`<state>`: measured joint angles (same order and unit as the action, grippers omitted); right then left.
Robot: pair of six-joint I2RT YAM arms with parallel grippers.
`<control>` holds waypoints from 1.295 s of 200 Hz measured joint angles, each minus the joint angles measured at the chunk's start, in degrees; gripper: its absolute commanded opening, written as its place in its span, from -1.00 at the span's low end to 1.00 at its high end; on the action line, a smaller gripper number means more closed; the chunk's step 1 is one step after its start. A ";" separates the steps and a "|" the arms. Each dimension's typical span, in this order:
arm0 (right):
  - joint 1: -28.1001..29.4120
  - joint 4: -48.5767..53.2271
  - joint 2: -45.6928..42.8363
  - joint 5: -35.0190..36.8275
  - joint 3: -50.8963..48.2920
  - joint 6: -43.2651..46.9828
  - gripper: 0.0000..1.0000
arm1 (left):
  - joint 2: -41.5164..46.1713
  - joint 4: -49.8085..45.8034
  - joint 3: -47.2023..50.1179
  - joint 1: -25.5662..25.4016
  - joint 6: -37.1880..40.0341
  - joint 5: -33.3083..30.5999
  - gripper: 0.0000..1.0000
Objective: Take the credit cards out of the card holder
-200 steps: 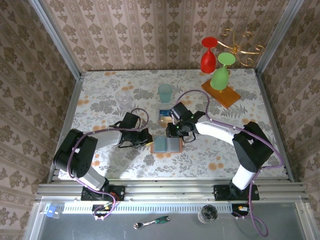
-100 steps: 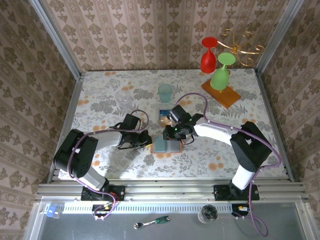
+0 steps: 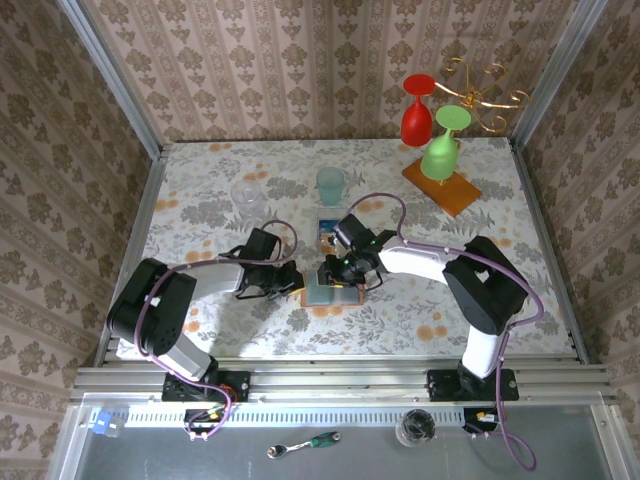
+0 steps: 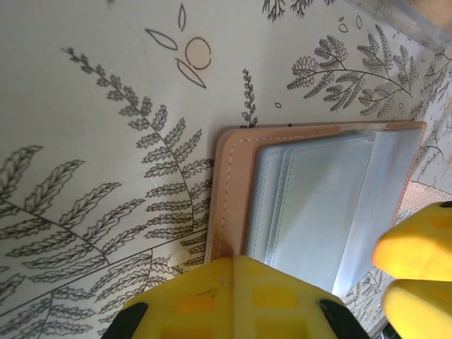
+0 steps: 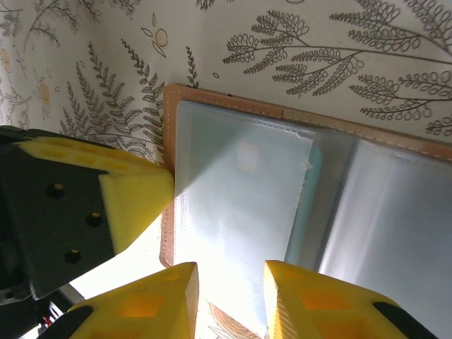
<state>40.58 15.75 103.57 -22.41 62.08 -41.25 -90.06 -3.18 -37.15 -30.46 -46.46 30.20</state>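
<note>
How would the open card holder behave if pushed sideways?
Probably light and easy to slide: the card holder lies thin and flat on the table. Likely floppy at its fold, being soft stitched leather. Its glossy clear sleeves may be slippery.

The top view is bright and evenly lit from above and sharp throughout, with soft short shadows under the arms and a paler, washed-out band along the near edge of the worktop [image 3: 450, 345]. In the left wrist view the worktop's pattern is crisp, the yellow fingers [image 4: 233, 296] close to the lens go soft, and a pale sheen lies on the clear pockets of the card holder [image 4: 229, 191]. The right wrist view has a blown-out white patch of glare at lower left, a slanting lighter streak over the clear pocket, and blurred fingers along the bottom edge.
</note>
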 measured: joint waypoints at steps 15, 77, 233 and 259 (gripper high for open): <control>0.00 -0.44 0.46 -0.74 0.13 -0.61 -0.36 | 0.00 0.00 0.00 0.00 0.00 0.00 -1.00; 0.37 -2.93 3.37 -3.39 1.73 -2.32 -0.36 | -0.24 0.09 0.02 0.00 0.00 0.02 -1.00; 0.17 0.72 3.19 0.63 1.60 -2.43 -0.36 | -0.63 0.46 0.02 0.00 0.02 0.42 -1.00; -0.37 -0.42 2.64 0.07 0.20 -2.25 -0.37 | -0.63 0.46 0.02 0.00 0.02 0.46 -1.00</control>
<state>40.21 15.33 106.21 -22.35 62.28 -43.51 -90.70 -2.72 -37.12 -30.46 -46.44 30.65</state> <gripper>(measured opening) 0.321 0.063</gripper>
